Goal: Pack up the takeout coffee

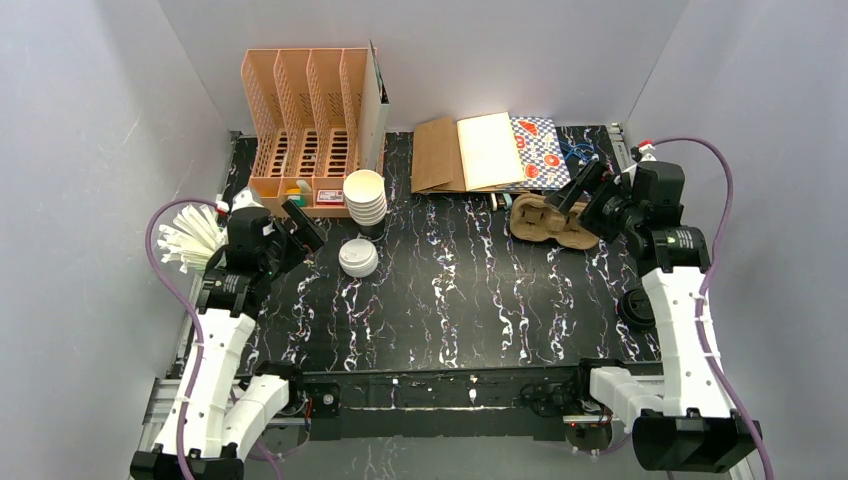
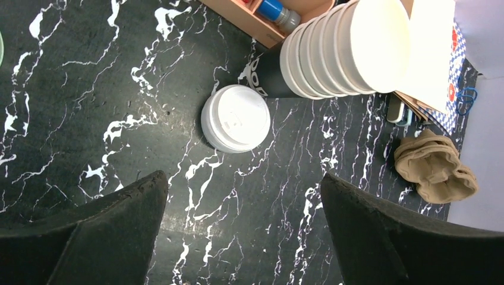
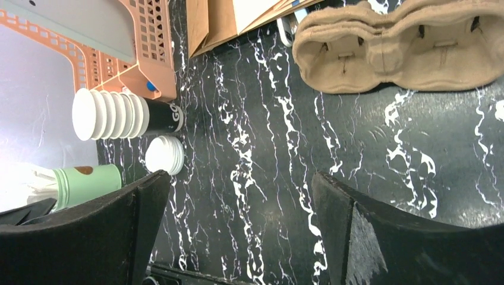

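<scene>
A stack of white paper cups (image 1: 365, 197) stands on a black base by the orange organizer; it also shows in the left wrist view (image 2: 345, 50) and the right wrist view (image 3: 113, 114). A small stack of white lids (image 1: 357, 257) lies just in front of it (image 2: 236, 118) (image 3: 164, 155). The brown pulp two-cup tray (image 1: 548, 222) lies empty at the back right (image 3: 404, 50) (image 2: 437, 167). My left gripper (image 1: 300, 225) (image 2: 243, 179) is open and empty, just left of the lids. My right gripper (image 1: 585, 195) (image 3: 242, 177) is open and empty over the tray.
An orange file organizer (image 1: 305, 120) stands at the back left. Brown paper bags (image 1: 440, 152) and patterned sheets (image 1: 540, 150) lie along the back. A green cup of white straws (image 1: 190, 237) (image 3: 89, 184) stands at the left edge. A black round object (image 1: 637, 307) sits by the right arm.
</scene>
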`<state>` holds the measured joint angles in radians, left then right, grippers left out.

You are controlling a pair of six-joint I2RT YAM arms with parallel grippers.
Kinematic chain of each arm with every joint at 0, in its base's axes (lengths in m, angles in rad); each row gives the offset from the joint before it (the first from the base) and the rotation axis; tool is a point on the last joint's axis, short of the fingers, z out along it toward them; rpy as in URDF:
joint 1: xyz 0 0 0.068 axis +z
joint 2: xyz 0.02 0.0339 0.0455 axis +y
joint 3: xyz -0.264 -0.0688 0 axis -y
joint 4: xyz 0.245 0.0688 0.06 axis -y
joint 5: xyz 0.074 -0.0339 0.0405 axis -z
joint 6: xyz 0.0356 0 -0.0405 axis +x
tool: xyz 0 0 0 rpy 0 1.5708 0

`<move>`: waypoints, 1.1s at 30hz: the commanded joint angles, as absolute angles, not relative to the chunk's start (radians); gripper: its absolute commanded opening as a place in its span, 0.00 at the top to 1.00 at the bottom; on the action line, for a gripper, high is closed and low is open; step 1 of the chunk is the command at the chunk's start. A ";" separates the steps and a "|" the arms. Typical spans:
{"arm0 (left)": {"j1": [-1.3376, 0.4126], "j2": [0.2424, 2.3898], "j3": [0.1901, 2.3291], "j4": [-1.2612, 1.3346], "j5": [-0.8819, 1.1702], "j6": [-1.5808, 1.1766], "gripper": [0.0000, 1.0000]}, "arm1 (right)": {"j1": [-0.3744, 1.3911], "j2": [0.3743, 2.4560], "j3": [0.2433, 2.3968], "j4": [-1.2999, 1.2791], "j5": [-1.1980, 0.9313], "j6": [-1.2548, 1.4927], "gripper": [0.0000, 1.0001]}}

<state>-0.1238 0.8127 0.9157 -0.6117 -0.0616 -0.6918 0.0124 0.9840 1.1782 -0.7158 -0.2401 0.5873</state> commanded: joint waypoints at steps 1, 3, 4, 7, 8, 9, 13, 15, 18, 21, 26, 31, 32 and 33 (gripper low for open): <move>-0.121 0.819 0.975 -0.640 0.027 -0.640 0.02 | 0.008 1.043 1.167 -0.573 -0.231 0.578 0.03; -0.121 0.828 0.989 -0.616 0.102 -0.609 0.02 | 0.008 1.097 1.179 -0.542 -0.227 0.579 0.09; -0.121 0.830 0.995 -0.606 0.129 -0.602 0.02 | 0.008 1.123 1.184 -0.531 -0.228 0.578 0.11; -0.121 0.838 1.009 -0.556 0.199 -0.604 0.02 | 0.008 1.213 1.204 -0.480 -0.211 0.574 0.16; -0.121 0.846 1.014 -0.539 0.216 -0.624 0.02 | 0.008 1.244 1.216 -0.467 -0.203 0.572 0.18; -0.121 0.858 1.019 -0.520 0.247 -0.648 0.02 | 0.008 1.276 1.236 -0.458 -0.189 0.572 0.18; -0.142 0.912 1.042 -0.453 0.307 -0.688 0.02 | 0.009 1.416 1.321 -0.428 -0.142 0.544 0.25; -0.170 0.927 1.056 -0.435 0.280 -0.679 0.02 | 0.008 1.486 1.360 -0.409 -0.138 0.530 0.25; -0.209 0.954 1.076 -0.405 0.267 -0.678 0.04 | 0.008 1.596 1.427 -0.379 -0.173 0.504 0.25; -0.261 0.986 1.094 -0.366 0.258 -0.677 0.06 | 0.008 1.703 1.506 -0.364 -0.205 0.490 0.27; -0.337 1.034 1.142 -0.336 0.244 -0.629 0.07 | 0.008 1.848 1.633 -0.360 -0.233 0.468 0.26; -0.363 1.062 1.174 -0.312 0.292 -0.581 0.07 | 0.009 1.971 1.715 -0.344 -0.260 0.452 0.23; -0.366 1.068 1.178 -0.306 0.305 -0.571 0.07 | 0.009 1.997 1.736 -0.347 -0.260 0.449 0.23; -0.369 1.072 1.183 -0.301 0.317 -0.563 0.07 | 0.011 2.024 1.759 -0.353 -0.261 0.444 0.23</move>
